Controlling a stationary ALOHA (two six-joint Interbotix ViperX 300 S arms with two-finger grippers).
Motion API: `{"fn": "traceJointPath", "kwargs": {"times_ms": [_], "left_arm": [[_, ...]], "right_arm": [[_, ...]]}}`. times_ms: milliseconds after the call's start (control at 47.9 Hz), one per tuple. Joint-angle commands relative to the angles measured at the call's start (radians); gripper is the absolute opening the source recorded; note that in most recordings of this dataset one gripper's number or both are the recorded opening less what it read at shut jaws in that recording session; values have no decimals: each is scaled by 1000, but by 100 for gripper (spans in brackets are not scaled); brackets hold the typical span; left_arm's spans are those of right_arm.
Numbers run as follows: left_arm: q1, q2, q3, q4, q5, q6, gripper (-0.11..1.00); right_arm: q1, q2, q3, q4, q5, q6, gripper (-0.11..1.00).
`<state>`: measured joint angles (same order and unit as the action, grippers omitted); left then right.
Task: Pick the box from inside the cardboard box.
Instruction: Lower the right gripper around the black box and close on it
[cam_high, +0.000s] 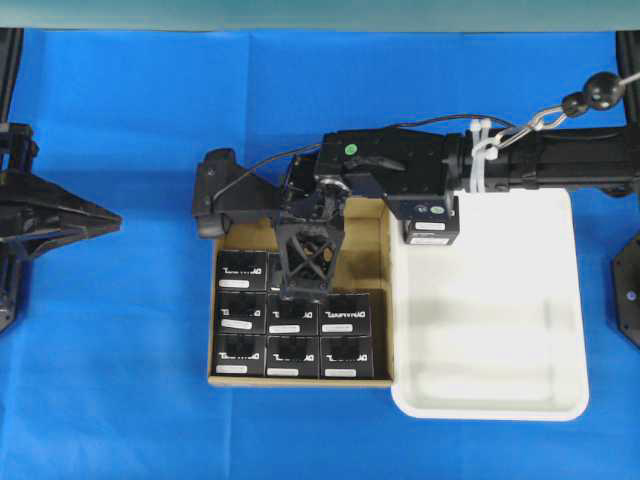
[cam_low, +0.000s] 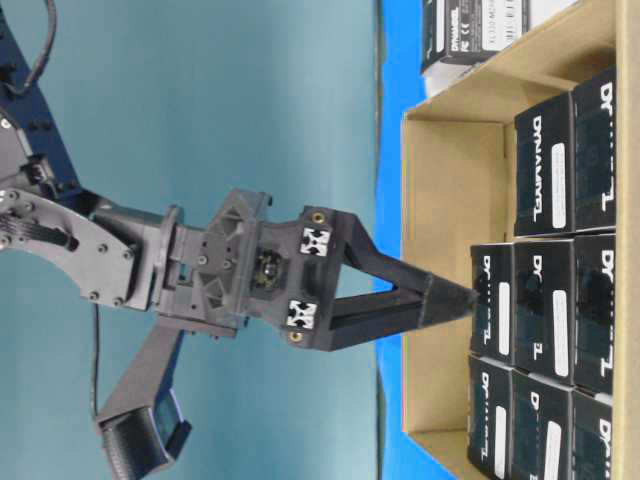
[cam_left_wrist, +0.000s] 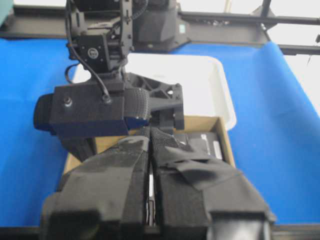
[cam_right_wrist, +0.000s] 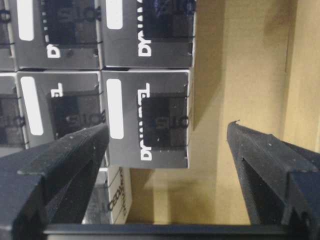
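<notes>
Blue cloth (cam_high: 120, 380) covers the table, and on it we see the cardboard box (cam_high: 385, 300) with a white tray (cam_high: 500, 400) touching its right side. Small black boxes fill the lower part of the cardboard box in rows of three; the far strip of its floor is bare.

Our right gripper (cam_high: 303, 270) reaches across from the right and points down into the cardboard box, over the middle column of the top row. Its jaws stand wide apart with nothing between the pads. In the right wrist view, the box (cam_right_wrist: 149, 117) at the end of that row sits between the two fingers (cam_right_wrist: 60, 155): one finger lies over the neighbouring boxes, the other hangs over the bare cardboard floor beyond the box's free side. We cannot tell whether either finger touches it.

The box lies flat with its lettered face up. Its white label strip and lettering run parallel to the fingers; the box looks nearly square, so we cannot name a long axis.

Our left gripper (cam_left_wrist: 150, 195) is parked at the left edge, jaws pressed together, well apart from the cardboard box.
</notes>
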<state>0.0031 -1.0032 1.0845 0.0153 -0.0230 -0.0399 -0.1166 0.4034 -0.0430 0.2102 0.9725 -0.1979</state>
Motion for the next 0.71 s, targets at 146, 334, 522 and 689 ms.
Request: {"fn": "traceJointPath", "kwargs": {"times_ms": [146,334,522,689], "left_arm": [[0,3,-31,2,37,2,2],[2,2,-28,2,54,2,2],[2,2,-26,2,60,2,2],[8,3,-20,2,60,3,2]], "right_arm": [[8,23,-8,6,-9,-3,97],[8,32,-9,6,-11,-2,97],[0,40,-8,6,-17,-3,97],[-14,40,-3,5,-23,-3,97]]}}
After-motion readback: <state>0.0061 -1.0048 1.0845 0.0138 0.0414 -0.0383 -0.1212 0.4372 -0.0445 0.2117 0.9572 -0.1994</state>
